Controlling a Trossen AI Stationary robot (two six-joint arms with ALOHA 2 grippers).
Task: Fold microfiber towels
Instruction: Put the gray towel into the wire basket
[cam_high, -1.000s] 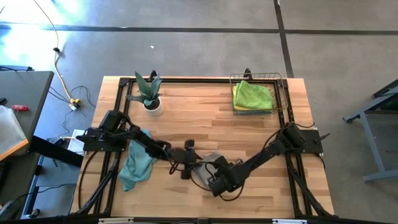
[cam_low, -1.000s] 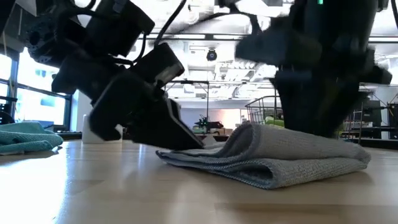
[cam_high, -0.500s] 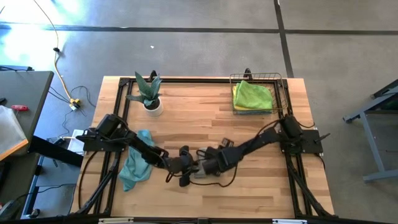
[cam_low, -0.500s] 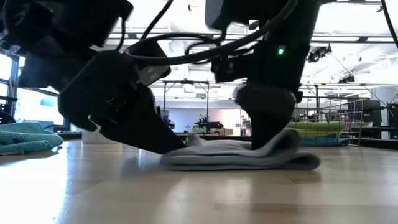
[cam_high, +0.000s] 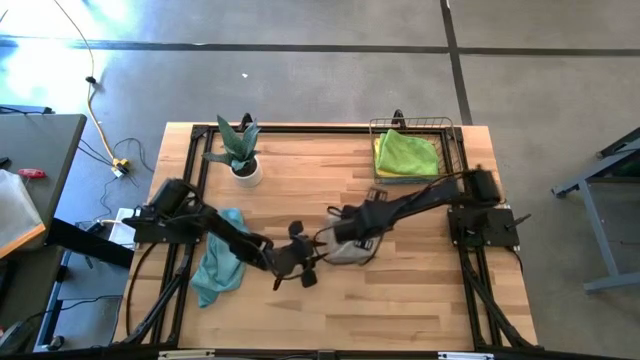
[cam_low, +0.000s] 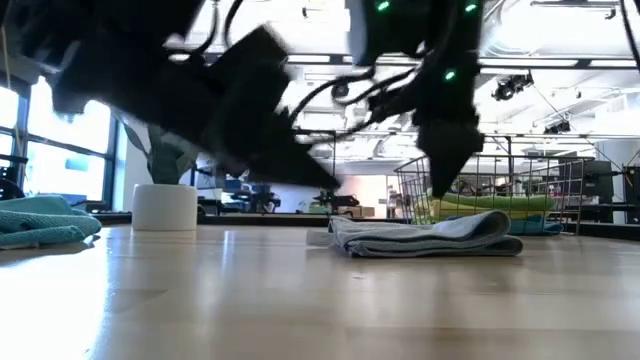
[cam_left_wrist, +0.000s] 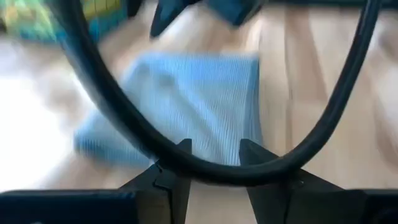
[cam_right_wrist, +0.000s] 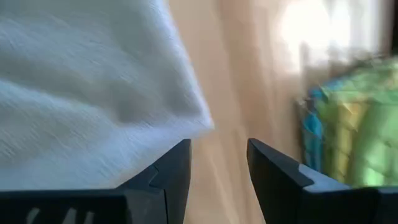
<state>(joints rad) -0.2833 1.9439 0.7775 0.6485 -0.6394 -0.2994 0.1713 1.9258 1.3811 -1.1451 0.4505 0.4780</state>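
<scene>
Two end effectors: both part-open, gripping nothing.
Left end effector (cam_high: 300, 268): above the bench's middle, beside the grey towel (cam_high: 345, 250).
Right end effector (cam_high: 345, 232): over that folded towel, mid-bench.
Teal towel (cam_high: 220, 262): left edge.

Grey towel (cam_high: 345, 250) folded flat, mid-table toward the front edge — a low, layered bundle in the low view (cam_low: 425, 236). Teal towel (cam_high: 220, 262) crumpled at the table's left side. Lime green towel (cam_high: 408, 152) folded in the back-right corner — yellow and teal edges peek underneath.
</scene>
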